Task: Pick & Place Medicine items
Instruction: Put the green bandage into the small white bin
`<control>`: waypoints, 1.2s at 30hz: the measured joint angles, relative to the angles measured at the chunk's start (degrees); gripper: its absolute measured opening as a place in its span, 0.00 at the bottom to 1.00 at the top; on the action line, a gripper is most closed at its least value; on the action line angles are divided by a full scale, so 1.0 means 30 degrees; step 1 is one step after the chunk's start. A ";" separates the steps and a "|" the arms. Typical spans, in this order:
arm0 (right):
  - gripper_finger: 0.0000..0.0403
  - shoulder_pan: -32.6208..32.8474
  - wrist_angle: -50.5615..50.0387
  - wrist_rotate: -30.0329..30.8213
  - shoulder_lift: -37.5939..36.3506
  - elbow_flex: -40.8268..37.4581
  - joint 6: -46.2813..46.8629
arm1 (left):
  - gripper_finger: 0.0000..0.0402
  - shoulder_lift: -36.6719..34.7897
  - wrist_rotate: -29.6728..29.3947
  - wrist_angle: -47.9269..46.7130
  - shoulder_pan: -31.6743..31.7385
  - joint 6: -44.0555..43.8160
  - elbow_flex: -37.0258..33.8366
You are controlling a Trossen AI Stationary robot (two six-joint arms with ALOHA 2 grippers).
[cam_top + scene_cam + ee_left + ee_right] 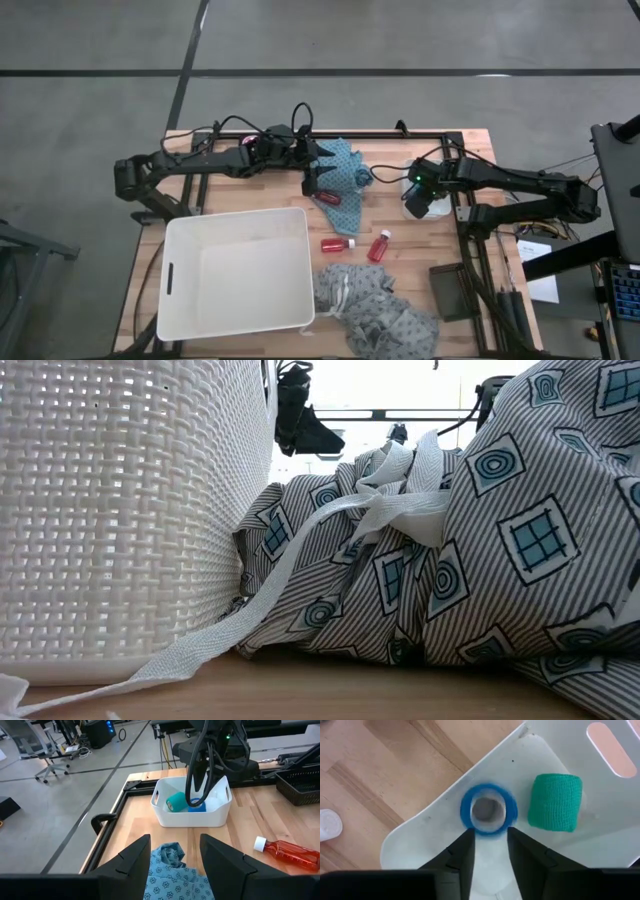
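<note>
Three red bottles with white caps lie flat: one (328,198) on the teal patterned cloth (345,172), two (338,244) (380,245) on bare wood. One bottle (287,854) also shows in the left wrist view. The teal-green roll (555,802) (176,801) and the blue round piece (489,811) (196,806) lie in a small white tray (190,820). My right gripper (490,832) (418,198) is open, pointing down into the tray just over the blue piece. My left gripper (175,840) (318,180) is open above the teal cloth (167,865).
A large white basket (235,270) fills the near left of the table. A heap of grey patterned cloth with white straps (375,305) (450,560) lies to its right. A black mesh basket (447,290) sits near the right edge. Bare wood shows around the two loose bottles.
</note>
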 joint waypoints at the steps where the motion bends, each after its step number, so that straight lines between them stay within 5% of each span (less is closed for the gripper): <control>1: 0.31 0.0000 0.0006 0.0000 0.0000 0.0000 -0.0007 | 0.44 0.0000 0.0000 0.0000 0.0000 0.0000 -0.0002; 10: 0.46 0.0000 0.0007 -0.0031 0.0000 0.0000 -0.0031 | 0.44 0.0000 0.0000 -0.0002 -0.0003 0.0000 0.0000; 20: 0.49 0.0000 0.0953 -0.0117 -0.0289 0.0033 -0.0211 | 0.44 -0.0004 0.0007 0.0000 -0.0007 0.0000 0.0000; 26: 0.49 0.0007 0.5255 -0.0160 -0.1534 0.0130 -0.0579 | 0.44 -0.0007 0.0007 0.0000 -0.0007 0.0000 -0.0007; 36: 0.48 0.0007 1.2595 -0.0029 -0.1351 -0.0444 -0.5765 | 0.44 -0.0007 0.0007 0.0000 -0.0007 0.0000 -0.0006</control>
